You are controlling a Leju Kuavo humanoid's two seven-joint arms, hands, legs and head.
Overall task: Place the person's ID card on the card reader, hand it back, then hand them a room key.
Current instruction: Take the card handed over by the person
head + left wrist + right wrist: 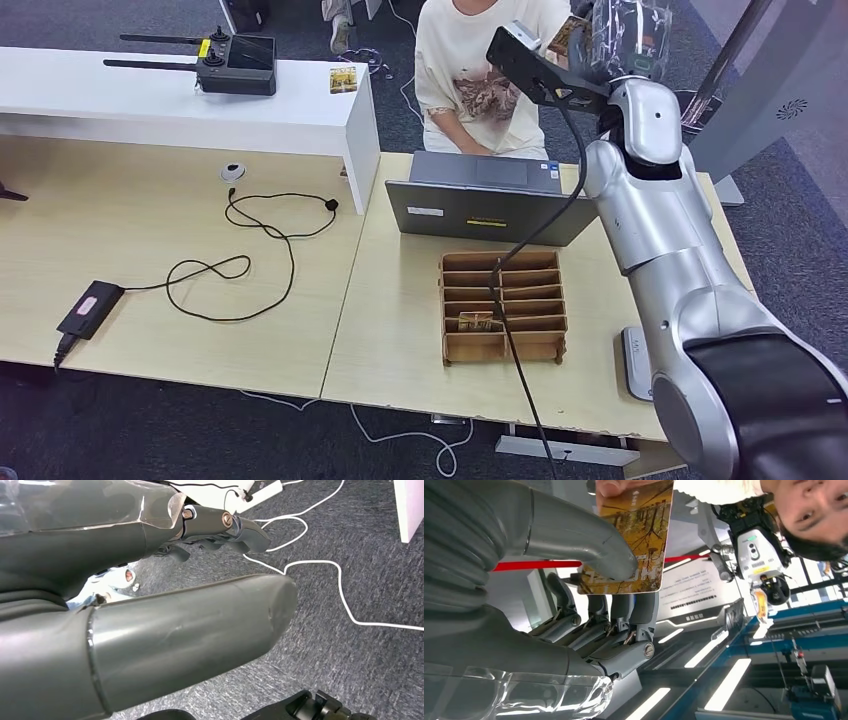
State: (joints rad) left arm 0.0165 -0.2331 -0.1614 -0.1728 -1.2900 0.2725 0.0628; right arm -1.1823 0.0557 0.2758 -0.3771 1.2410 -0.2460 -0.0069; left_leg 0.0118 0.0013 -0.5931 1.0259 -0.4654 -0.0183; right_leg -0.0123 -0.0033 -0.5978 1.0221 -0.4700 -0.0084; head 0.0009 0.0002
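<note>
Right arm raised high over the far edge of the counter (400,340), silver shell segments stacked from a dark shoulder cover up to a rounded elbow, a black cable trailing down across the wooden tray. Right hand (589,580) lifted toward a seated person (480,70) in a cream printed T-shirt, thick grey thumb pressed onto the face of the ID card (634,535) with darker fingers (624,625) ranged behind it. Card pinched between thumb and fingers, glossy, round-cornered, printed with golden autumn trees; lettering on it too blurred to read. A person's fingertip (611,486) touching the card's opposite end.

Left hand (165,595) hanging low above grey carpet (360,570) crossed by white cables, smooth grey thumb extended, darker fingers slightly curled and apart, nothing in them.

On the pale wood-grain counter: a grey laptop (490,200) at the far edge, lid toward the robot; just nearer, a brown slotted wooden tray (503,306) with one small card (476,321) lying in a near compartment. At the right edge, part of a flat grey device (636,362). On the adjoining left counter, a black adapter (90,308) with looping black cord. On a white raised shelf (180,100), a black remote controller (235,62) with two antennas and another autumn-print card (343,80).
</note>
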